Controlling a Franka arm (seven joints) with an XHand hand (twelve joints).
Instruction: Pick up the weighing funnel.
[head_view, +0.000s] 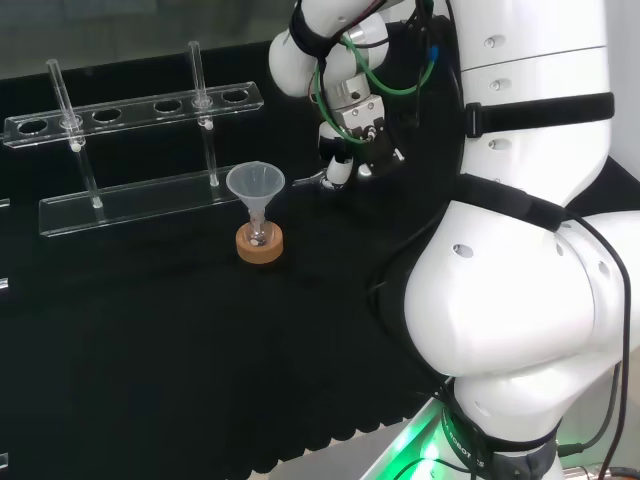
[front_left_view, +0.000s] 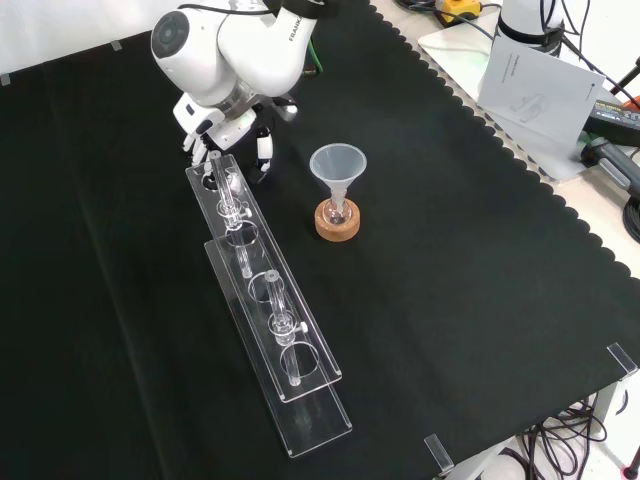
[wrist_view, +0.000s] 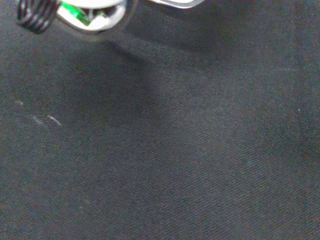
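Note:
The hand (head_view: 352, 128) hangs low over the cloth at the right end of the tube rack in the head view, fingers pointing down and spread. One white-tipped finger (head_view: 339, 172) reaches almost to the cloth. Just left of that fingertip lies a faint clear piece, seemingly the weighing funnel (head_view: 308, 183); I cannot tell if the finger touches it. In the front view the hand (front_left_view: 228, 128) stands at the rack's far end, one finger (front_left_view: 265, 155) to its right, the other to its left, with nothing held between them. The wrist view looks down at bare black cloth (wrist_view: 165, 150).
A clear tube rack (head_view: 140, 108) (front_left_view: 270, 310) with two upright tubes spans the cloth. The big funnel (head_view: 256, 186) (front_left_view: 337, 165) stands in a small flask on a cork ring (head_view: 259, 244) (front_left_view: 337, 222). Papers (front_left_view: 530, 80) and cables lie beyond the cloth's scalloped edge.

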